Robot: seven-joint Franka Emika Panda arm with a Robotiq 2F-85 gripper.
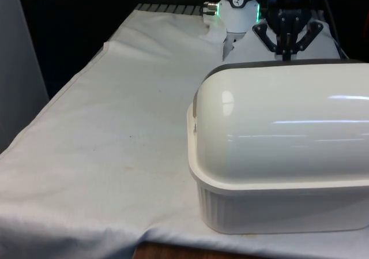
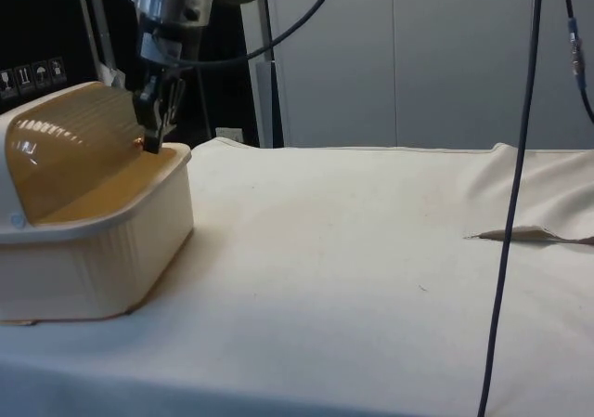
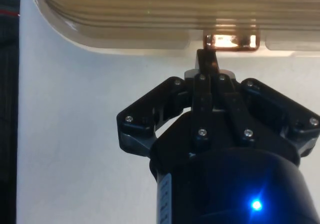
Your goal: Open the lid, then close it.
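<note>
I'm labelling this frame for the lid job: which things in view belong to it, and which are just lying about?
Job:
bread box
lid
lid handle
end effector, at the handle

Lying about:
cloth
cables hanging at the side

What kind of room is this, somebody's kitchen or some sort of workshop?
Most likely a robot test lab, not a kitchen. A bread box sits alone on a table under a white cloth, a gripper hangs at its lid, and loose cables dangle nearby.
</note>
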